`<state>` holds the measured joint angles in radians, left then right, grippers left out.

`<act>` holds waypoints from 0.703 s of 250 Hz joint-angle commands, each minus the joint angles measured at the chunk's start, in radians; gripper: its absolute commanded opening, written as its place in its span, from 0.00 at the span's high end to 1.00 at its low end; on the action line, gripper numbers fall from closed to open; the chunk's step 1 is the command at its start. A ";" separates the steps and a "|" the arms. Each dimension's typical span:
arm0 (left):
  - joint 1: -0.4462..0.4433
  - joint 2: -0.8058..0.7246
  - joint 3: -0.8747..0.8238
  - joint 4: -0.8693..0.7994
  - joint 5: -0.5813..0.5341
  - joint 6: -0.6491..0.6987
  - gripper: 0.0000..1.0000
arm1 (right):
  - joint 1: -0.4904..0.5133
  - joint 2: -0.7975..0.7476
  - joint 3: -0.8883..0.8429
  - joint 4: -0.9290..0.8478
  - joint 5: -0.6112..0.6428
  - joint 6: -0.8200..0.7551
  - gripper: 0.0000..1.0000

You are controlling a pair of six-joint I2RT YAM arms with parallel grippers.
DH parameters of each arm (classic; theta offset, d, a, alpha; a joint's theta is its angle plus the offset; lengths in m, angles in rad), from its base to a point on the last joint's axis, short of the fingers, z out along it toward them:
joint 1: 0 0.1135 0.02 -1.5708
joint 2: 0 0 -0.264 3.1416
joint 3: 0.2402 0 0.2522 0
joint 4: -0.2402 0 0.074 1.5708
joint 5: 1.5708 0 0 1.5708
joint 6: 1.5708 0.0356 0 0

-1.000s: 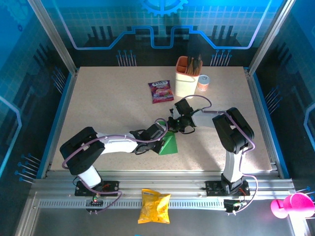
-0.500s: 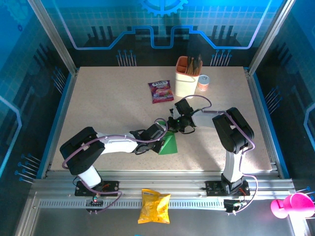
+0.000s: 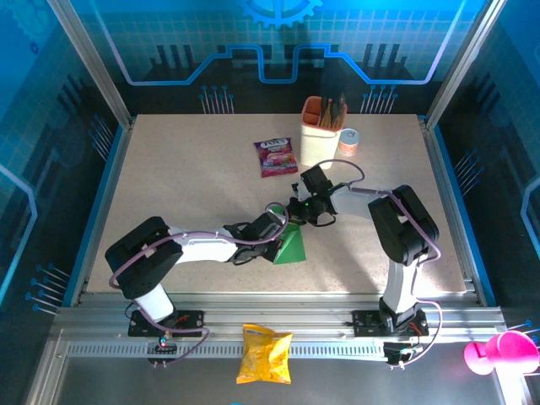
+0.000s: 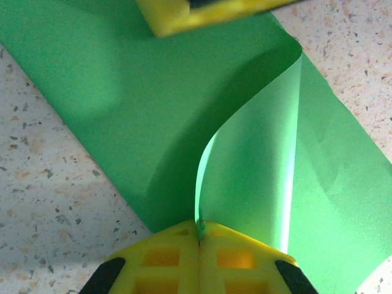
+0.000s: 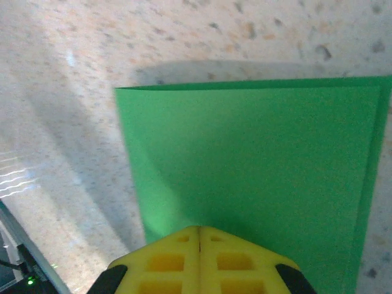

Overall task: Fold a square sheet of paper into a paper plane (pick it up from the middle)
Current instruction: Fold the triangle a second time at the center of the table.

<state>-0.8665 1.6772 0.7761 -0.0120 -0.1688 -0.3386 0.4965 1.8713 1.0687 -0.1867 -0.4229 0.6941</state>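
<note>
Roughly midway along the table [image 3: 169, 169], nearer its front edge than its back, lies the paper [image 3: 294, 249]. The left gripper [image 4: 199, 225] is clenched on one edge of it, a flap curling up from the flat part into the closed fingers. The right gripper [image 5: 199, 231] has its fingers pressed together too, tips over the paper's far part; whether it pinches any paper I cannot tell.

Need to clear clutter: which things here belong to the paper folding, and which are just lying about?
Job: green paper sheet, left hand, right hand.
Lying about: purple snack sachet, cream utensil holder, small can, yellow crisp bag, pink plastic item.
</note>
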 commanded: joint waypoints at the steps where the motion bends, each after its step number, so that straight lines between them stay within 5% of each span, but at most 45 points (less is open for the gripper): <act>1: 0.006 0.046 -0.030 -0.037 -0.009 -0.008 1.00 | -0.009 -0.105 0.009 -0.030 -0.013 -0.005 1.00; 99: 0.006 0.049 -0.032 -0.037 -0.011 -0.007 1.00 | 0.074 -0.254 -0.289 0.158 0.031 0.114 1.00; 176: 0.007 0.049 -0.041 -0.031 -0.015 -0.001 1.00 | 0.143 -0.226 -0.324 0.227 0.069 0.162 1.00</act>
<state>-0.8665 1.6859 0.7750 0.0132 -0.1722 -0.3412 0.6239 1.6436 0.7452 -0.0147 -0.3740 0.8249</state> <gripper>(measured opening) 0.051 0.061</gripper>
